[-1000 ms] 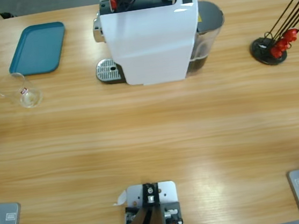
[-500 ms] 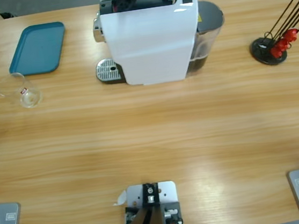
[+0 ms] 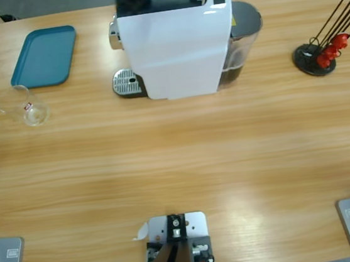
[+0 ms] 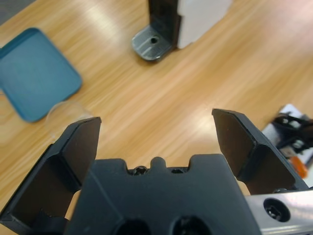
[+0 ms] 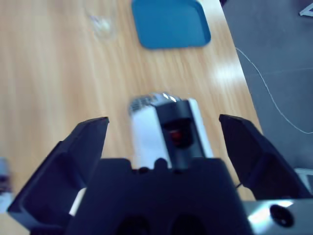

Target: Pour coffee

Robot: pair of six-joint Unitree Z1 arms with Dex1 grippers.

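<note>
Clear glass [image 3: 23, 105], the only cup in sight, stands upright on the bench [image 3: 178, 162], mouth up. It looks empty. No coffee shows anywhere in the three views: none in the glass, none on the drip grid [image 3: 126, 83].

Left hand [image 4: 156, 122]: jaws spread wide, nothing between them, held above the bench.
- The glass shows ahead of its left jaw, faint, touching or just overlapping the corner of the teal tray [image 4: 34, 85].
- The drip grid and the foot of the coffee machine [image 4: 200, 17] lie further ahead, past the middle of the gap.
- Judgement: open and aimed that way so it can close on the glass, which must first go under the spout.

Right hand [image 5: 164, 120]: jaws also wide and empty, poised over the top of the machine, whose dark lid slot sits between them and below.
- The teal tray is far ahead of it and the glass ahead to the left.
- Judgement: it has just let go of the red capsule in the slot and is drawing away.

Task under way: the capsule is already in the machine.
- Risk: the glass is upright, so a jaw could tip it over.
</note>
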